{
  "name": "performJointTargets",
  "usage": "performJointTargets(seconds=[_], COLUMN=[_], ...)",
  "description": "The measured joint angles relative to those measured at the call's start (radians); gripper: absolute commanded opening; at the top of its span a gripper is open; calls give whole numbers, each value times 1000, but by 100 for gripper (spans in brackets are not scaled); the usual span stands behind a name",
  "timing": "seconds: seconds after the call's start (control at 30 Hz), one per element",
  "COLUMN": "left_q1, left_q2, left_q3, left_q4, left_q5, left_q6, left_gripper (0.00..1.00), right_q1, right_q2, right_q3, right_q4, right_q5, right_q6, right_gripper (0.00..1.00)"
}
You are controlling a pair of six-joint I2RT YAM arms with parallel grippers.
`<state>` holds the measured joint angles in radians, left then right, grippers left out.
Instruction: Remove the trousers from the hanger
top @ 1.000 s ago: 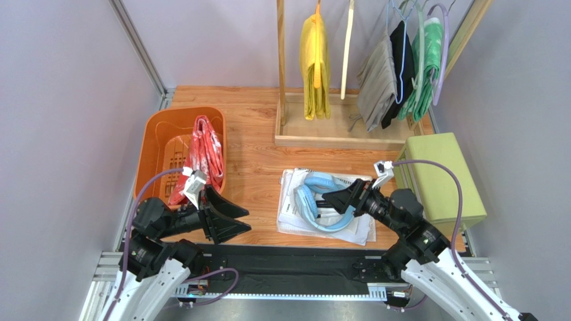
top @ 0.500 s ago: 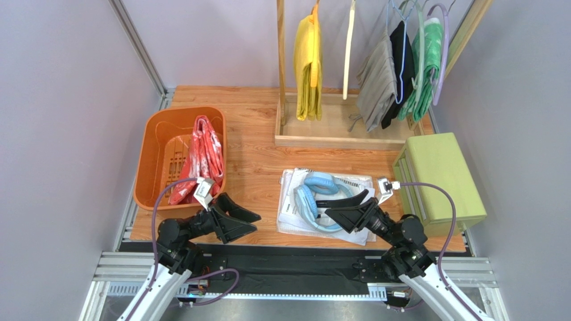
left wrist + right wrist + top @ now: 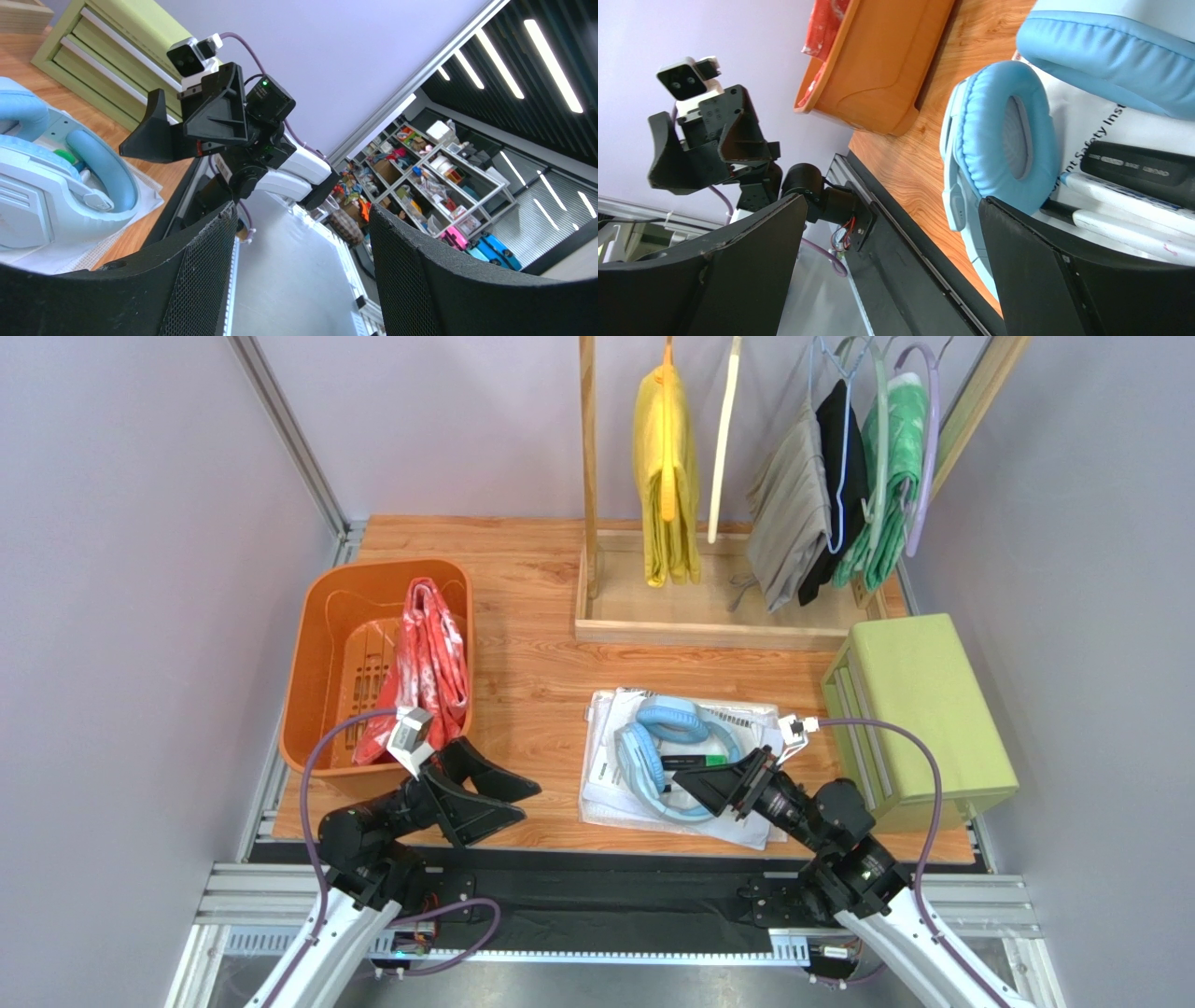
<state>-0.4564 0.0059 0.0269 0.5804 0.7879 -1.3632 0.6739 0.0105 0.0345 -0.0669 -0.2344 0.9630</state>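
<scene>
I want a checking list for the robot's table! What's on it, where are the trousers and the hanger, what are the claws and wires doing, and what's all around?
Surface: wooden table, with a wooden rack at its far side.
Job's things: trousers lie bunched in the orange basket; cream hanger hangs bare on the rack.
Clutter: blue headphones on papers; green drawer box; yellow garment and grey, black and green clothes hanging on the rack.
Grippers: left gripper and right gripper are both open and hold nothing.
Cables: a purple cable loops from each wrist camera.
Surroundings: pale walls on both sides.
</scene>
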Motion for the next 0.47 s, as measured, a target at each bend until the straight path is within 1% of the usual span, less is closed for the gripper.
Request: performJointTargets(seconds=[0.23,0.47], left_q1=[0,0], left_q2=[0,0], left_q3=[0,0], left_q4=[-11,-47], left_q5=[0,2], left_q6=[5,23], left_gripper=[74,74], right_q1=[0,0], right_q2=[0,0], right_q3=[0,0], right_q4=[-55,-62], right_q5=[22,32], right_q6=[-3,-3], right_gripper=[100,100])
